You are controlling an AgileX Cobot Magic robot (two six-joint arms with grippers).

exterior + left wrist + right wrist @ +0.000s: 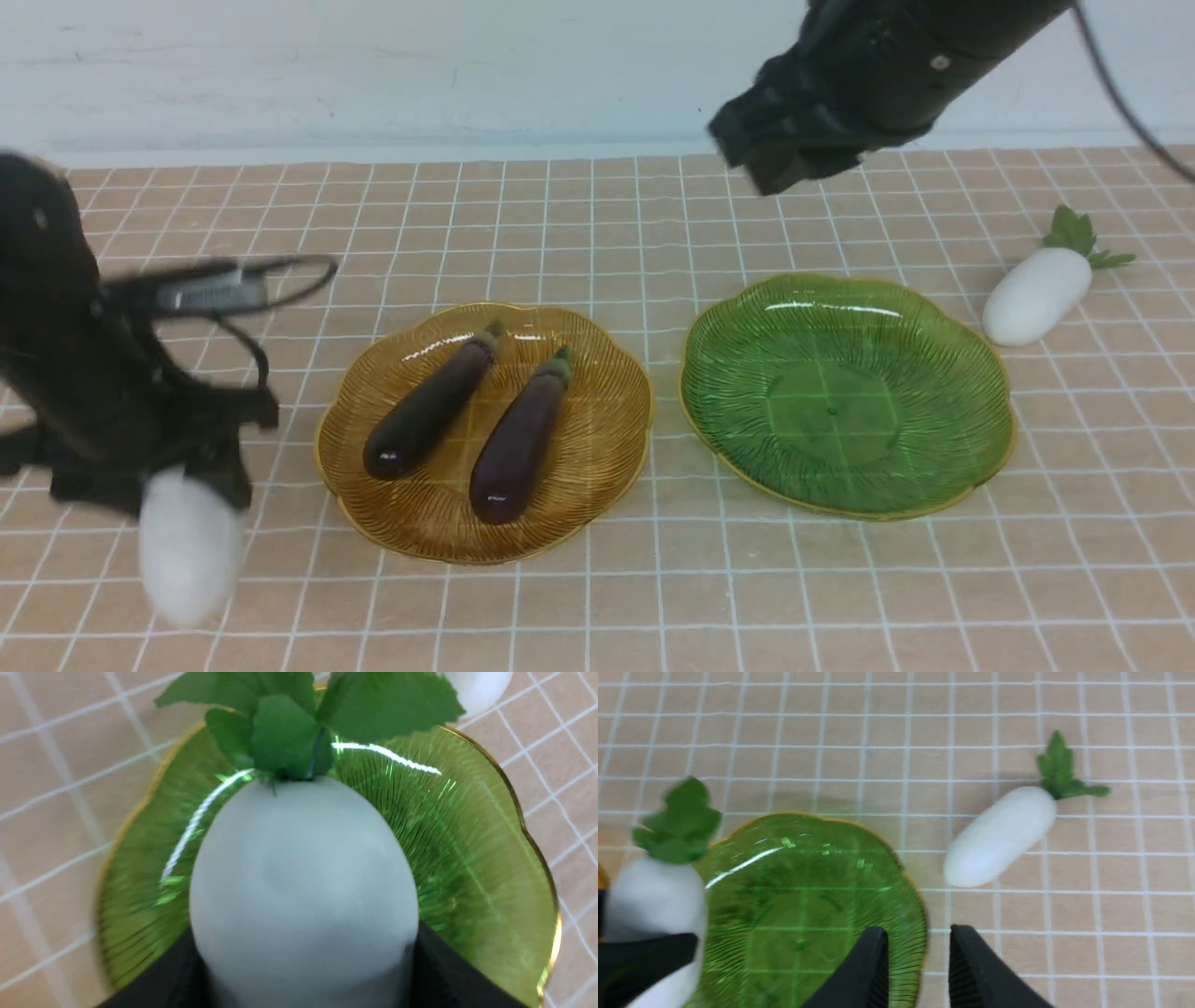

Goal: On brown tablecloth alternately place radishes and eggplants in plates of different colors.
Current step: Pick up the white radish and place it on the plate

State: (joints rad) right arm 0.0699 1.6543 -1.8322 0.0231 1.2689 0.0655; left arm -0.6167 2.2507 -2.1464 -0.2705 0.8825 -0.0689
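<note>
"What's hard to make out?"
"The left gripper (182,481) is blurred, clamped on one radish (189,551), whose leaves are hidden in the front view. The right gripper's (919,930) fingers stand apart; the front view crops its arm."
"Counts?"
"Two radishes, two eggplants (431,406) (523,443), two plates. Both eggplants lie in the amber plate (359,467), toward the tablecloth's (738,597) left side. The other radish (1036,296) lies toward its far right corner, just beyond the green plate (831,411)."
</note>
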